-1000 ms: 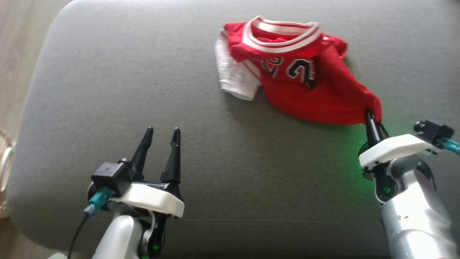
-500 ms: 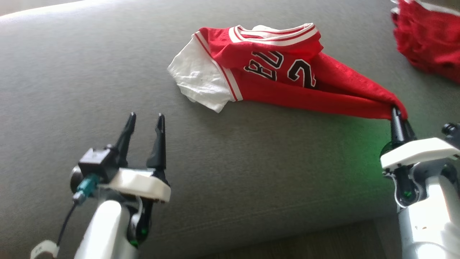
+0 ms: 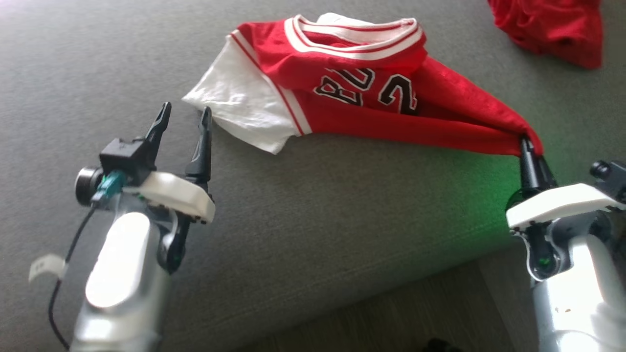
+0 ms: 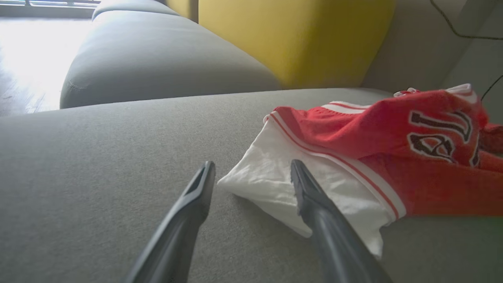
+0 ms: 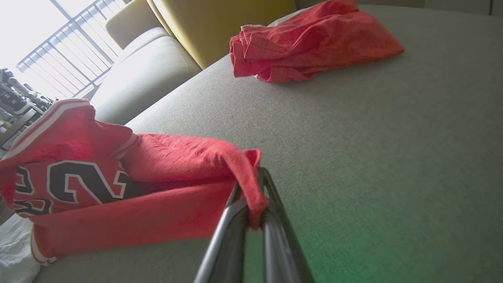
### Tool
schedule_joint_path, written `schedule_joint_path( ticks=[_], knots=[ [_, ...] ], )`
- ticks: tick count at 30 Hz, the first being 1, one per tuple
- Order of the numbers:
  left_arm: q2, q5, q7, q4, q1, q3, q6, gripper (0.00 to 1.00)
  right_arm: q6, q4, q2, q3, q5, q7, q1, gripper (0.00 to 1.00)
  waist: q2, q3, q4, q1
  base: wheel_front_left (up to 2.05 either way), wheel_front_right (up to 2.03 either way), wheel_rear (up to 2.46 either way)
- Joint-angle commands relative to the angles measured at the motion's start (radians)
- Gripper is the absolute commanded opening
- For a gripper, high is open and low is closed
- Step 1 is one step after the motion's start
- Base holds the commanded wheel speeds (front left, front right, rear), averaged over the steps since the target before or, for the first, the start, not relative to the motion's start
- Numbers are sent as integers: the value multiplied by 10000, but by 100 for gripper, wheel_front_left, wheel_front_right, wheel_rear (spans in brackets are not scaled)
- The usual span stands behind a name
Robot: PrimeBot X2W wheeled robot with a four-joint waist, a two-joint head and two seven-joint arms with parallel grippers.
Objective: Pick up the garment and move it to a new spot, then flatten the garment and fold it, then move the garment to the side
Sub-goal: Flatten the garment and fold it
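Red mesh jersey [image 3: 352, 112], trimmed in white with black lettering, lies crumpled across the upper middle of the head view on a grey sofa cushion [image 3: 313, 230]. One corner of it is drawn out toward the right edge, where the right hand [image 3: 529, 145] is clamped tight on the fabric, fingers together. At the left, the left hand [image 3: 187, 108] is spread wide and grips nothing. In the left wrist view the corner of the white sleeve [image 4: 275, 184] shows between its fingers. A second red garment [image 3: 547, 27] sits bunched in the upper right corner, well apart.
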Motion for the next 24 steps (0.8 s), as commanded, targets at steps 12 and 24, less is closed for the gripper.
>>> schedule_joint_path(
  ticks=[12, 24],
  knots=[
    [750, 701, -36, 2479, -1997, -173, 251, 100, -4, 230, -21, 1099, 667, -582, -618, 0, 0, 376, -538, 0, 0, 0, 0],
    [713, 885, -50, 3763, -2561, -794, 16, 0, -4, 716, -21, 1352, 709, -813, -722, 0, 0, 184, -471, 0, 0, 0, 0]
  ],
)
